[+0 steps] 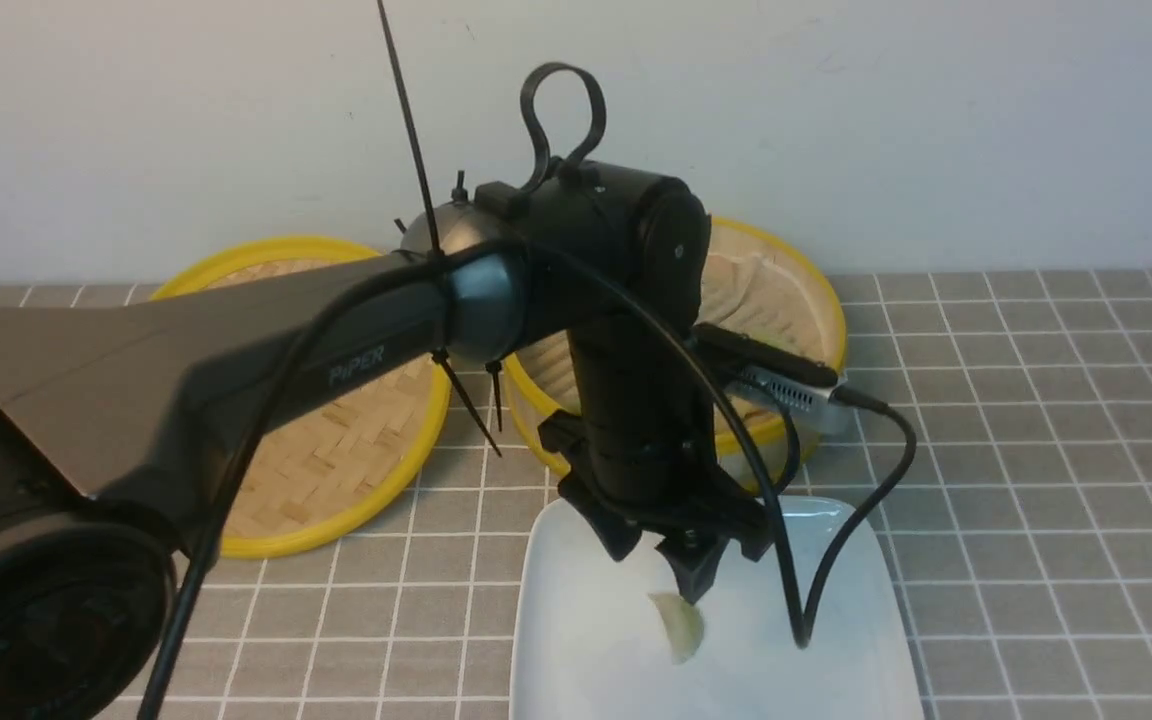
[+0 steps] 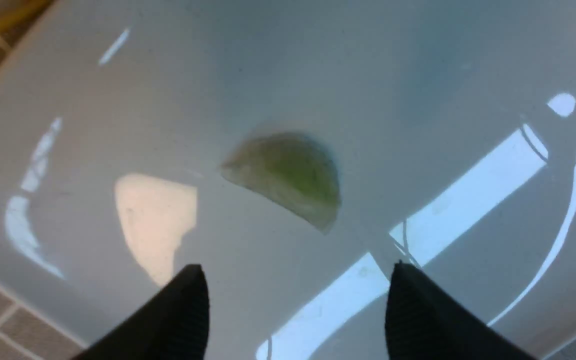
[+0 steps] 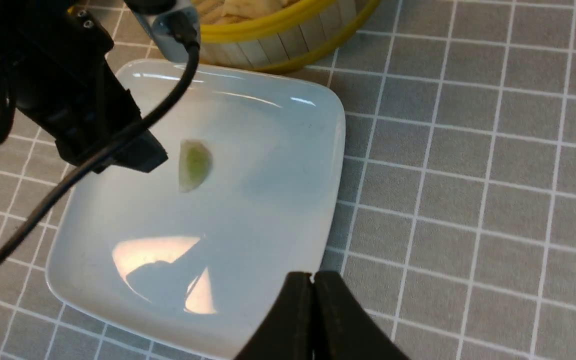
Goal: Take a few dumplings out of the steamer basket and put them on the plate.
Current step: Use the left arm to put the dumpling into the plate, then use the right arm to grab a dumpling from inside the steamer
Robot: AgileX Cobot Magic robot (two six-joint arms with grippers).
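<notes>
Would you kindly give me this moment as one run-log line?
left gripper: open, above glossy white square plate | pale green crescent dumpling: on plate, ungripped | right gripper: shut, empty

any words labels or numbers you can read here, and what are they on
"PiPER" – printed in pale letters on the left arm.
Too faint to read: small markings on the dark round joint at the front view's lower left.
No readable text on the plate or the dumpling.
</notes>
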